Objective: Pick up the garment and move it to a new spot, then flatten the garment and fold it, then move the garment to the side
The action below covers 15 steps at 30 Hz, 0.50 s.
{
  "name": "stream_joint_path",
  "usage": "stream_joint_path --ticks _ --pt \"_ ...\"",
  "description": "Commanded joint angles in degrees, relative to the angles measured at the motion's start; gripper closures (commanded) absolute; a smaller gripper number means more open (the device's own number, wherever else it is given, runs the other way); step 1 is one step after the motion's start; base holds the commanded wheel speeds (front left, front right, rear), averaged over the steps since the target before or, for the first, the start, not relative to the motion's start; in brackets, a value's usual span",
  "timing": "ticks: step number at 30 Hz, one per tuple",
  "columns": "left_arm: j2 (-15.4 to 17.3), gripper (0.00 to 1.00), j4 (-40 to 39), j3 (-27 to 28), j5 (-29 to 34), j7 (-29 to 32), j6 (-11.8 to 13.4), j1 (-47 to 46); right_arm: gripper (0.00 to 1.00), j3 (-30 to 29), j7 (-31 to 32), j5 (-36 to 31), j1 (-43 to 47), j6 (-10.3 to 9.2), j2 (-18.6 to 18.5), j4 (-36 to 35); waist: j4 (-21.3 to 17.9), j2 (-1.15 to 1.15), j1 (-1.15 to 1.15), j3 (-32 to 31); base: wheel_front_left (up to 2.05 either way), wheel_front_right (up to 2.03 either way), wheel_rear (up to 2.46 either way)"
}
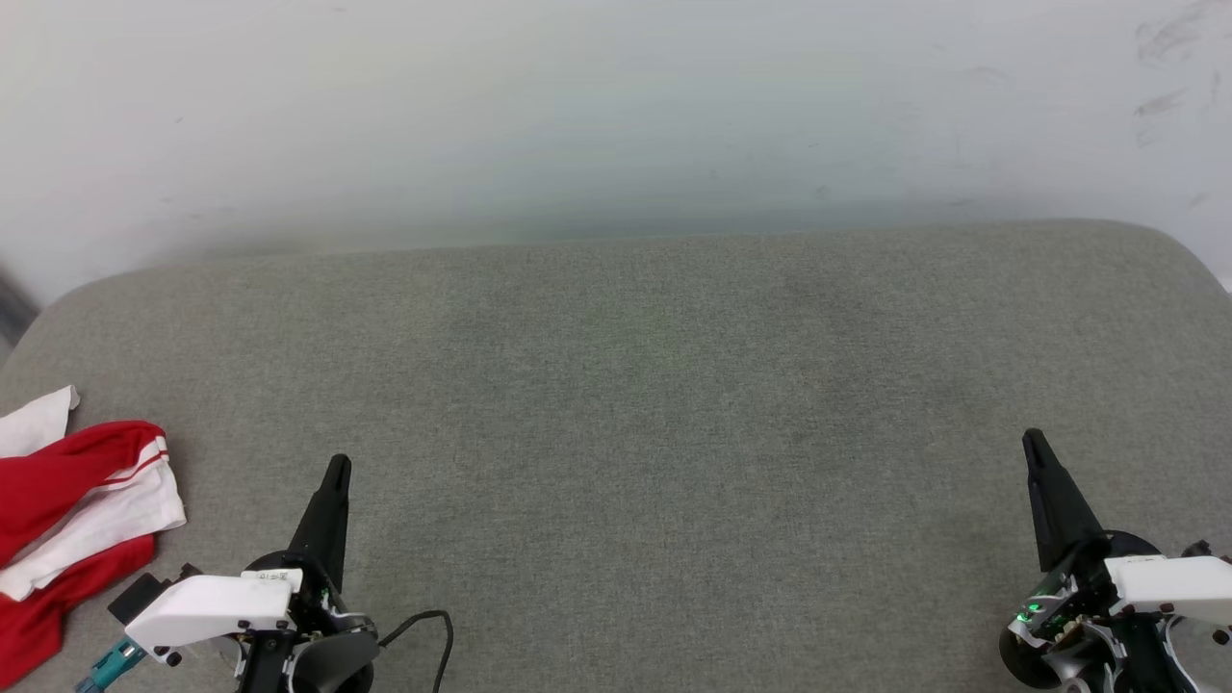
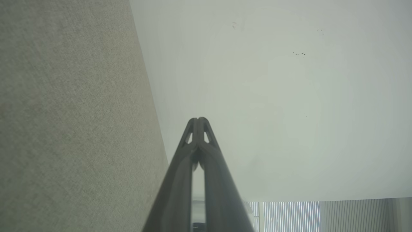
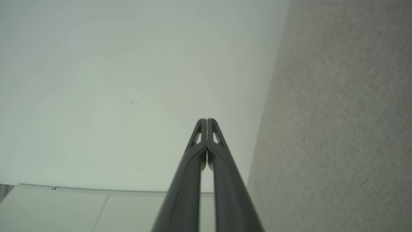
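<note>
Pick-up pending — garment [image 1: 72, 510] bunched near left; left gripper [image 1: 338, 466] and right gripper [image 1: 1033, 441] empty, jaws pressed together; left must open, reach left

— What's ahead of my left tool [image 1: 338, 464]?
— Bare grey bench [image 1: 616, 385] as far as the white wall [image 1: 616, 115], which closes off the far edge.
— And between it and my right tool [image 1: 1033, 438]?
— I see open fabric all the way across.
— To its left?
— The crumpled garment [image 1: 67, 491] lies near, at the bench's edge. A black cable [image 1: 423, 614] loops just behind, to its right.
</note>
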Motion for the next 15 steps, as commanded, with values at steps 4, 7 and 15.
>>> stream_joint_path --ticks 4,7,15 --pt "-0.1 1.00 0.0 0.2 0.1 0.2 -0.2 -0.3 1.00 0.0 0.2 -0.3 -0.7 0.00 0.2 0.1 0.0 0.00 0.00 0.0 0.00 0.00 0.00" --pt "-0.1 1.00 0.0 0.2 0.1 0.2 -0.2 -0.3 1.00 0.0 0.2 -0.3 -0.7 0.00 0.2 0.1 0.0 0.00 0.00 0.0 0.00 0.00 0.00" --pt "-0.1 1.00 0.0 0.1 0.1 0.2 -0.2 -0.3 1.00 0.0 0.2 -0.3 -0.7 0.00 0.2 0.1 0.0 0.00 0.00 0.0 0.00 0.00 0.00"
